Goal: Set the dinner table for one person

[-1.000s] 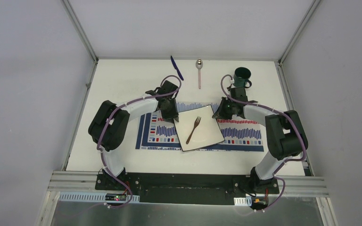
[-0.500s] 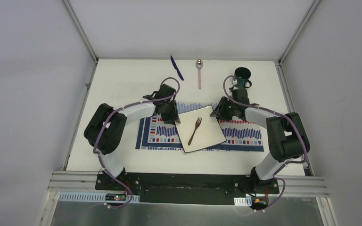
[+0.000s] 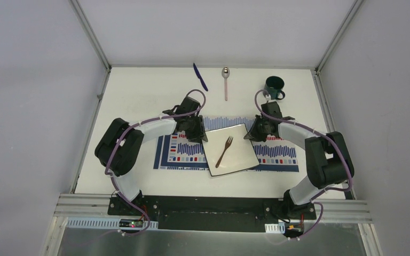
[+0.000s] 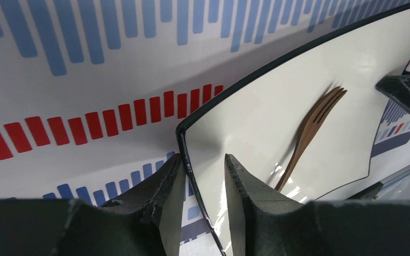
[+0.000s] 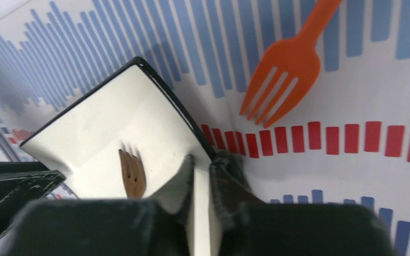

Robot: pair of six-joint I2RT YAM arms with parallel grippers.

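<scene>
the dinner table (image 3: 139, 90) lies under everything, the striped placemat (image 3: 179, 152) on it. left of the plate (image 3: 240, 154), my left gripper (image 4: 203, 202) straddles its rim, jaws narrowly apart, one finger each side. a brown fork (image 3: 225, 151) rests on the plate. right of it, my right gripper (image 5: 202, 181) pinches the rim, an orange fork (image 5: 285, 64) beyond.

Both arms (image 3: 139, 133) had black joints, white links, purple cables and rough black jaws.
</scene>
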